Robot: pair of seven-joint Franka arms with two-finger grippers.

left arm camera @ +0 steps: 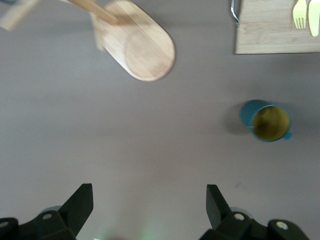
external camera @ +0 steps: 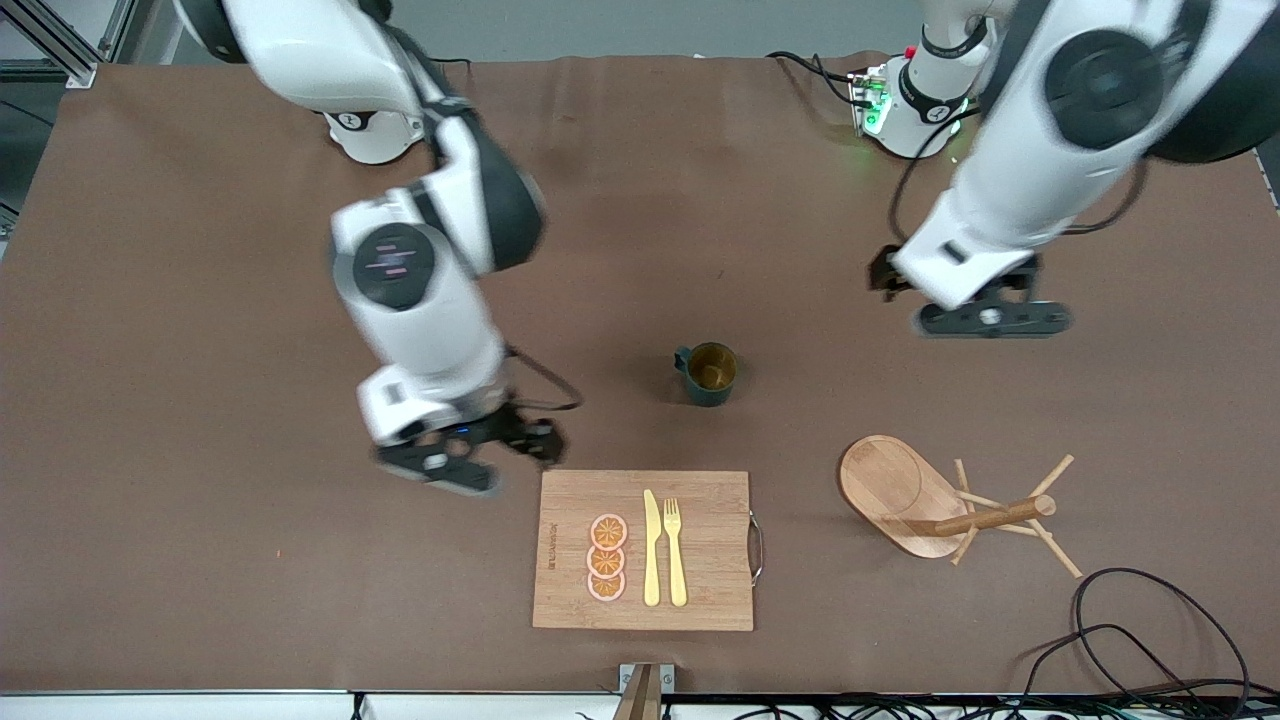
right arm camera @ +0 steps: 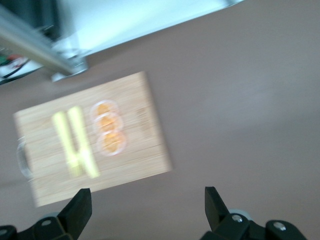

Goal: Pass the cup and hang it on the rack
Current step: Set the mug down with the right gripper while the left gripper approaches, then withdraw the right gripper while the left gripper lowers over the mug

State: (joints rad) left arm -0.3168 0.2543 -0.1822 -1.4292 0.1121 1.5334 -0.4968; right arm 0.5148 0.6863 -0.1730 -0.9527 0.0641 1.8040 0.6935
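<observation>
The dark teal cup [external camera: 710,373] with a mustard-yellow inside stands upright on the brown table, its handle toward the right arm's end. It also shows in the left wrist view [left arm camera: 267,122]. The light wooden rack [external camera: 950,505] stands nearer the front camera, toward the left arm's end; its oval base shows in the left wrist view [left arm camera: 145,47]. My left gripper [external camera: 988,318] is open and empty, in the air over bare table beside the cup; its jaws [left arm camera: 150,205] stand wide apart. My right gripper [external camera: 455,458] is open and empty over bare table beside the cutting board, jaws [right arm camera: 147,207] wide apart.
A rectangular wooden cutting board [external camera: 700,590] lies nearer the front camera than the cup, with a yellow knife and fork [external camera: 664,548] and orange slices [external camera: 606,557] on it. It also shows in the right wrist view [right arm camera: 140,125]. Black cables [external camera: 1150,630] lie at the corner near the rack.
</observation>
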